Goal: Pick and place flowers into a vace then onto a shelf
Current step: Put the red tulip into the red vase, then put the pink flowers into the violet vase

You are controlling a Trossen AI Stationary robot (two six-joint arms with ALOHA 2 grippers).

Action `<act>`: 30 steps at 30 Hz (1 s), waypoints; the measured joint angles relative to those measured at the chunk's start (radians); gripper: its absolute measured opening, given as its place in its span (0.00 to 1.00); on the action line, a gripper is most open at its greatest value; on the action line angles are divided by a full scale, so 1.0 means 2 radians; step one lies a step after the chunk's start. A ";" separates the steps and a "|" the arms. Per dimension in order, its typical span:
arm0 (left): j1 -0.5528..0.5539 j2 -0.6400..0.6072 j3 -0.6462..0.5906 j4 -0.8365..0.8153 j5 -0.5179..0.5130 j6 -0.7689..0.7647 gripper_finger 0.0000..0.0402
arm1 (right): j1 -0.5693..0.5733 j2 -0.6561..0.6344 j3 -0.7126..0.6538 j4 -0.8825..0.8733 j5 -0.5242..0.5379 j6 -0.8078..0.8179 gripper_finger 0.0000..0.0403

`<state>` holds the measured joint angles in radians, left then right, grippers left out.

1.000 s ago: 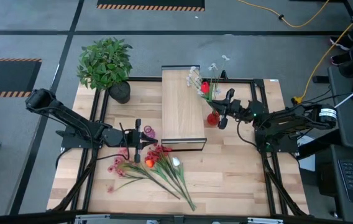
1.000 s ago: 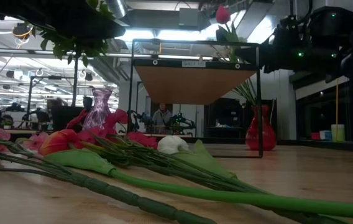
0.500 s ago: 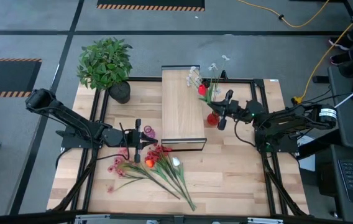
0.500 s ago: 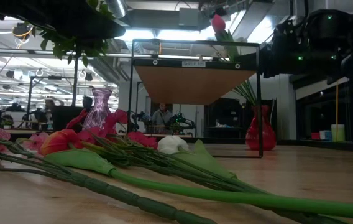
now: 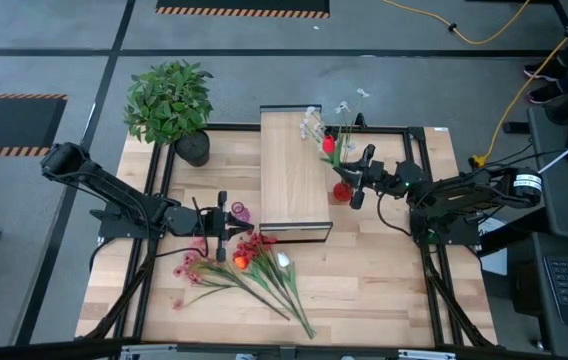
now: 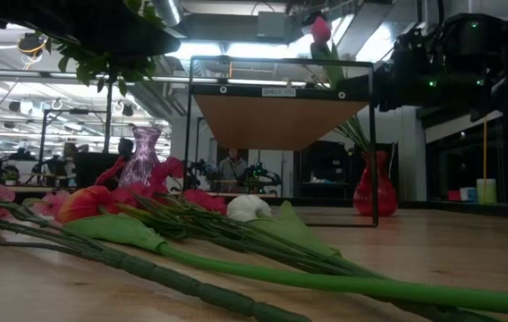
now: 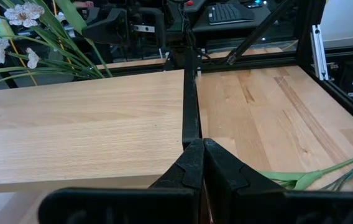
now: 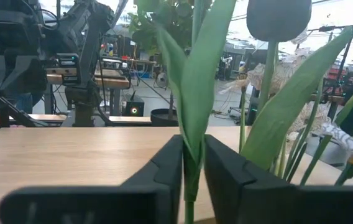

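Light-wood tabletop (image 5: 384, 270) inside a dark metal frame, standing on a grey floor marked with black-and-orange striped strips. The shelf (image 5: 291, 170), a long pale platform with a dark edge, runs down the table's middle; from table height it shows as a raised board on thin black legs (image 6: 279, 119).

Right gripper (image 5: 356, 178) is beside the shelf's right edge, over a red vase (image 5: 341, 190) that stands on the tabletop. Its fingers are opening around the green stalk of a red-headed flower (image 5: 329, 146), the stalk still between them (image 8: 191, 165) and the bloom rising above the shelf top (image 6: 320, 30). White-blossomed stems (image 5: 349, 105) lean at the shelf's far right corner.

Left gripper (image 5: 222, 223) rests near the shelf's near-left corner, fingers pressed together and holding nothing (image 7: 196, 163). A small purple vase (image 5: 240, 212) stands just beside it.

The remaining flowers (image 5: 254, 265) lie loose on the tabletop in front of the shelf, stalks fanned toward the near edge. A bushy potted plant (image 5: 171, 105) occupies the far-left corner.

Beyond the table: a yellow cable (image 5: 484, 40) on the floor, a workshop with ceiling lights, and a person (image 6: 231, 170) far behind.
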<state>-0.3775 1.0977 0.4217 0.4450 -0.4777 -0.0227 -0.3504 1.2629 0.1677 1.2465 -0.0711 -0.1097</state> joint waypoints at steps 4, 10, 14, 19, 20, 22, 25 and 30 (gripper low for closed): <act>0.000 0.000 0.000 0.000 0.000 0.000 0.01 | 0.000 0.000 0.000 0.004 0.000 0.001 0.29; 0.000 0.000 0.000 0.000 0.000 0.000 0.01 | 0.000 -0.008 0.000 0.014 0.000 -0.002 0.40; 0.000 0.000 0.000 0.000 0.000 0.000 0.01 | 0.001 -0.025 0.000 0.014 0.000 -0.002 0.42; 0.000 0.000 0.000 0.000 0.000 0.000 0.01 | 0.001 -0.045 0.000 0.014 -0.007 -0.001 0.43; 0.000 0.000 0.000 0.000 0.000 0.001 0.01 | 0.001 -0.049 0.000 0.014 -0.013 -0.001 0.43; 0.000 0.000 0.000 0.000 0.000 0.000 0.01 | 0.001 -0.056 0.000 0.014 -0.026 0.000 0.43; 0.000 0.000 0.000 0.000 0.000 0.001 0.01 | 0.001 -0.064 0.000 0.013 -0.047 0.000 0.43; 0.000 0.000 0.000 0.000 0.000 0.001 0.01 | 0.007 -0.072 0.004 0.005 -0.057 0.018 0.43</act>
<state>-0.3775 1.0977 0.4217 0.4450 -0.4774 -0.0208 -0.3363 1.1180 0.1751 1.2561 -0.1857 -0.0732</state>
